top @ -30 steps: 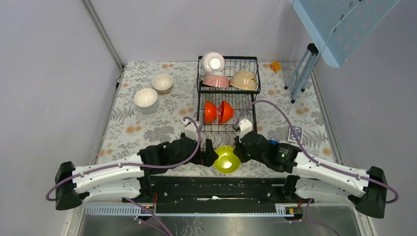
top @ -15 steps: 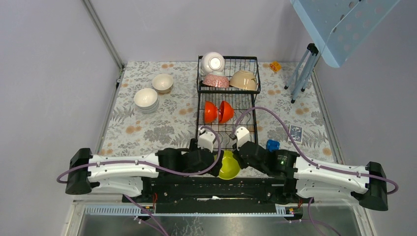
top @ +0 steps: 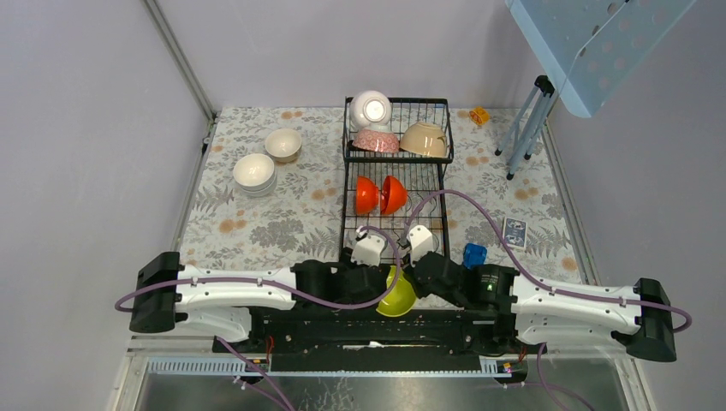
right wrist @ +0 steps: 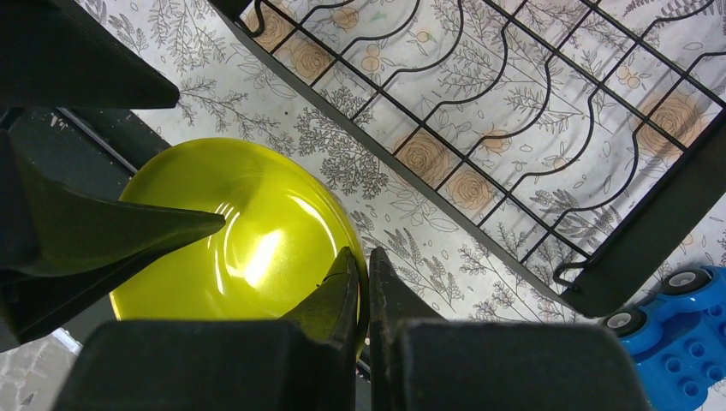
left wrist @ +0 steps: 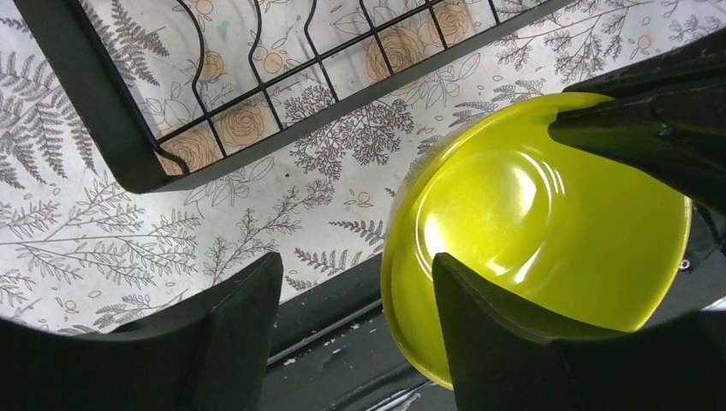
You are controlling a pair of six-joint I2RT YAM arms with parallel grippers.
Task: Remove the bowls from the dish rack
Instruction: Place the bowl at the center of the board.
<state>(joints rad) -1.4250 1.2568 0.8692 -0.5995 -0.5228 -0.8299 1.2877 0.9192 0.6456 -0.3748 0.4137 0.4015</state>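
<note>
A yellow-green bowl (top: 399, 293) hangs tilted over the table's near edge, just in front of the black wire dish rack (top: 348, 184). My right gripper (top: 417, 278) is shut on its rim (right wrist: 363, 257); the bowl (right wrist: 231, 231) fills the left of that view. My left gripper (top: 377, 281) is open (left wrist: 355, 265), one finger inside the bowl (left wrist: 548, 248) and one outside its rim. The rack holds two orange-red bowls (top: 381, 195) below, and a white (top: 371, 107), a pink-patterned (top: 377, 140) and a beige bowl (top: 425, 139) in the upper basket.
A stack of cream-white bowls (top: 254, 172) (top: 282, 144) and a single one sit on the floral cloth at the left. A blue toy block (top: 473, 254) lies right of the rack, beside my right gripper (right wrist: 676, 334). A card (top: 514, 231), a small orange thing (top: 479, 114) and a pale blue stand (top: 524, 128) are at the right.
My left arm has swung right, and its open jaws now straddle the yellow-green bowl's rim. The right gripper has drawn the bowl slightly toward the near edge.
</note>
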